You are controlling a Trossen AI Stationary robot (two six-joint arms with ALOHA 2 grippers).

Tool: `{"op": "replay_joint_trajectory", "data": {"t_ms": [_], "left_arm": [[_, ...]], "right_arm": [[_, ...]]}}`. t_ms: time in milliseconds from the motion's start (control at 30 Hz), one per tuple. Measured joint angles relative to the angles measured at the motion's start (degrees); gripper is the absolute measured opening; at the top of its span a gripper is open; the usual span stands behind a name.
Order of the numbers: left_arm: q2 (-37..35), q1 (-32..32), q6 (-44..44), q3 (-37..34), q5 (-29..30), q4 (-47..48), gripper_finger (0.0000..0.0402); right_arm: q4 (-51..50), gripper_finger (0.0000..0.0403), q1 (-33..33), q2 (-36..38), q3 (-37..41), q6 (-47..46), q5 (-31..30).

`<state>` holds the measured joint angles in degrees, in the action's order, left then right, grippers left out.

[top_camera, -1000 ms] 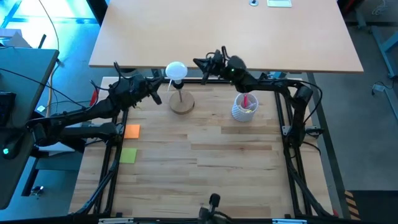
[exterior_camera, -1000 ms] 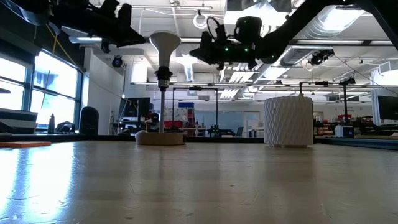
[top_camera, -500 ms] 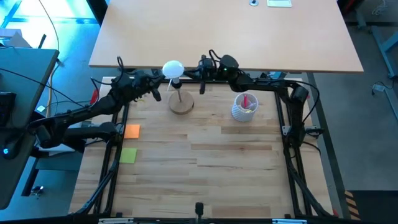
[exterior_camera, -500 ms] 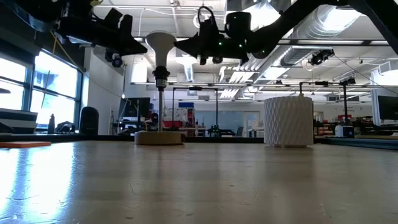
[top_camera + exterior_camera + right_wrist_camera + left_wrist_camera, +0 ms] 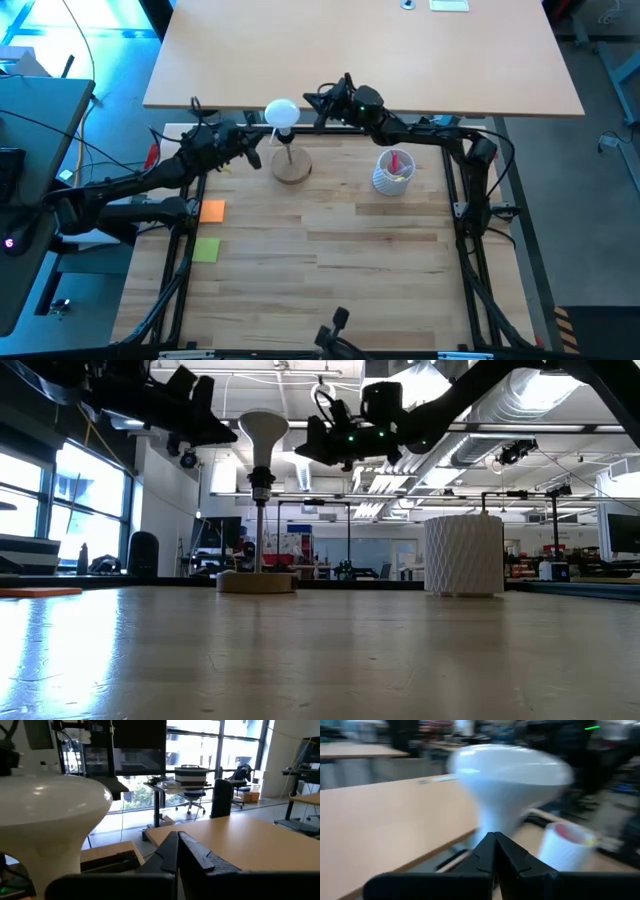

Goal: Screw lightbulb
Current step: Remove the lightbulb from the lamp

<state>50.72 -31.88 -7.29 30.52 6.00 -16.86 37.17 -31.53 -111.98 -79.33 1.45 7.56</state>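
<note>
The white lightbulb point(image 5: 282, 112) point(image 5: 263, 428) stands globe-up with its neck in the black socket point(image 5: 262, 484). The socket tops a thin post on a round wooden base point(image 5: 292, 166) at the table's far side. My left gripper point(image 5: 258, 137) point(image 5: 234, 436) is shut and level, its tips just left of the globe. In the left wrist view the blurred bulb point(image 5: 512, 775) looms right ahead of the shut fingers point(image 5: 495, 840). My right gripper point(image 5: 318, 104) point(image 5: 299, 450) is shut and level. It hangs a short way to the right of the bulb point(image 5: 50, 815) and holds nothing. My left gripper's shut tips come level from the table's left, close against the bulb's globe just above its neck point(image 5: 492, 822). Blur keeps me from telling whether they touch it.
A white perforated cup point(image 5: 393, 172) point(image 5: 463, 555) with pink items stands right of the base. Orange point(image 5: 212, 211) and green point(image 5: 206, 250) notes lie near the left edge. A tan tabletop point(image 5: 360, 50) lies beyond the far edge. The near half of the wooden table is bare.
My right gripper went toward the bulb, then drew back a little toward the table's right. Its fingers stayed shut throughout. The bulb on its post swayed slightly toward the left and came back.
</note>
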Motion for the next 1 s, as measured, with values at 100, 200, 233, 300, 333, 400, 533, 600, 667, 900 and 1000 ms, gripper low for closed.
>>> {"op": "replay_joint_trajectory", "data": {"t_ms": [100, 200, 233, 300, 333, 400, 533, 600, 667, 900, 1000], "left_arm": [[-0.3, -0.8, -0.2, 0.0, 3.5, 1.6, 0.0000], [-0.3, -2.2, -0.2, 0.0, 3.5, 1.6, 0.0000], [-0.3, -2.9, -0.1, 0.0, 3.5, 1.5, 0.0000], [-0.2, -4.5, 0.1, 0.0, 3.6, 0.3, 0.0000], [-0.2, -5.3, 0.5, 0.0, 3.5, -1.1, 0.0000], [-0.1, -7.0, 1.2, 0.0, 1.5, -4.3, 0.0000], [0.5, -8.8, 1.0, 0.0, -6.1, -8.7, 0.0000], [0.7, -8.7, 0.5, 0.0, -8.3, -10.1, 0.0000], [0.8, -8.4, 0.2, 0.0, -9.0, -10.0, 0.0000], [0.7, -6.9, -0.1, 0.0, -10.1, -10.0, 0.0000], [0.8, -6.3, -0.1, 0.0, -10.1, -10.0, 0.0000]], "right_arm": [[-0.7, 0.0000, -0.1, 1.3, 0.0, 0.6, 3.5], [-2.7, 0.0000, -0.1, 2.7, 0.0, 2.0, 12.0], [-3.6, 0.0000, -0.1, 3.0, 0.0, 2.1, 13.9], [-3.6, 0.0000, 0.0, 3.5, 0.0, 1.6, 16.7], [-3.4, 0.0000, 0.1, 3.5, 0.0, 1.2, 17.9], [-3.7, 0.0000, 0.2, 3.6, 0.0, 1.1, 19.3], [-5.3, 0.0000, 0.6, 3.6, 0.0, 1.1, 17.5], [-5.3, 0.0000, 0.7, 3.7, 0.0, -0.3, 15.0], [-5.4, 0.0000, 0.7, 3.8, 0.0, -1.5, 14.9], [-15.1, 0.0000, 0.6, 8.2, 0.0, 0.6, 13.9], [-18.8, 0.0000, 1.7, 10.3, 0.0, 2.8, 14.1]]}}
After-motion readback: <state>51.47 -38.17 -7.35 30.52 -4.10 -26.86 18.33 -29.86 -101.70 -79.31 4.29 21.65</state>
